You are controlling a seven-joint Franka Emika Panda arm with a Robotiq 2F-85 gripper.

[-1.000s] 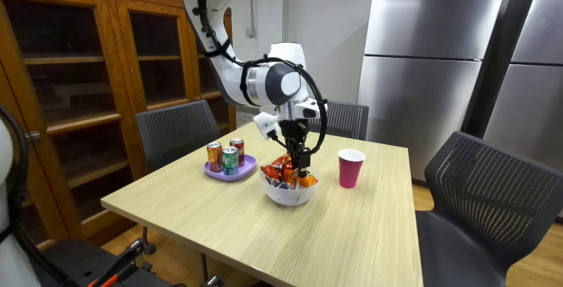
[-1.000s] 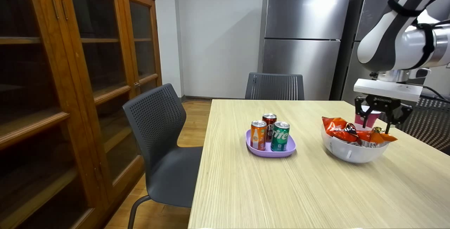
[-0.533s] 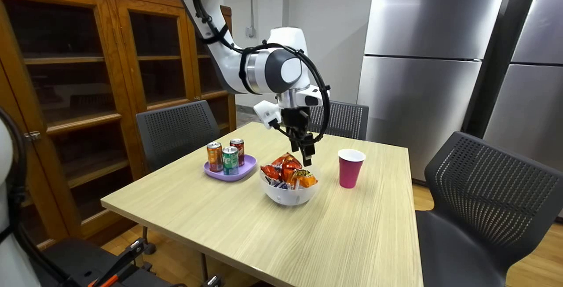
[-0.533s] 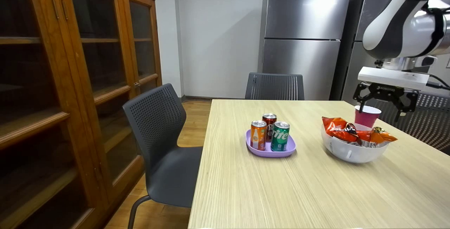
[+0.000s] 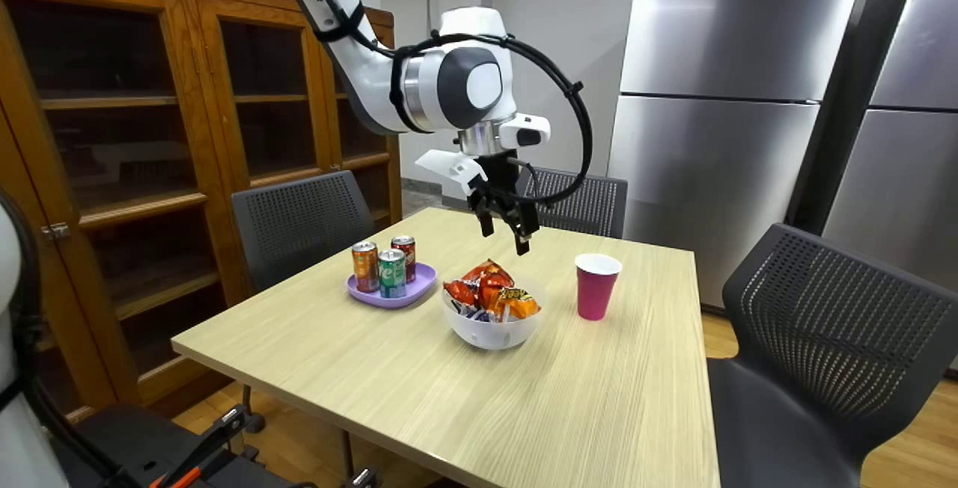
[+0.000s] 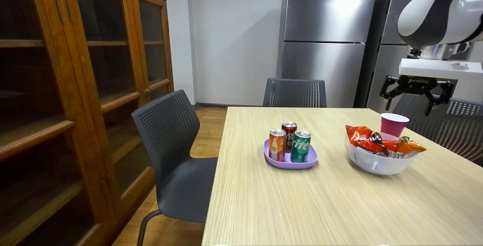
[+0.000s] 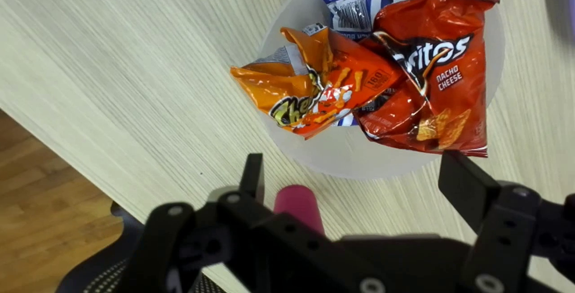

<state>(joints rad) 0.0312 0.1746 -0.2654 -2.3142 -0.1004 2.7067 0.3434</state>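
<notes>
In wrist view, blue bag [image 7: 354, 11] mostly hidden beneath orange bag [image 7: 321, 88] and red bag [image 7: 438, 79], pink cup [image 7: 296, 204] partly behind claw [image 7: 352, 165]

An exterior view shows 2 refrigerators [image 5: 718, 174] and, mid-frame, 3 soda cans [image 5: 392, 278], 1 tray [image 5: 421, 284], 1 bowl [image 5: 490, 334] and 1 cup [image 5: 596, 292]. The wrist view has 1 Cheetos bag [image 7: 332, 87], at least 1 Doritos bag [image 7: 442, 75].

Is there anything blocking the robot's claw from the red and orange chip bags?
Nothing visible is in the way. The gripper hangs open, higher than the bowl, and the wrist view shows the red chip bag and orange chip bag on top. The pink cup stands beside the bowl, seemingly clear of the path.
</notes>
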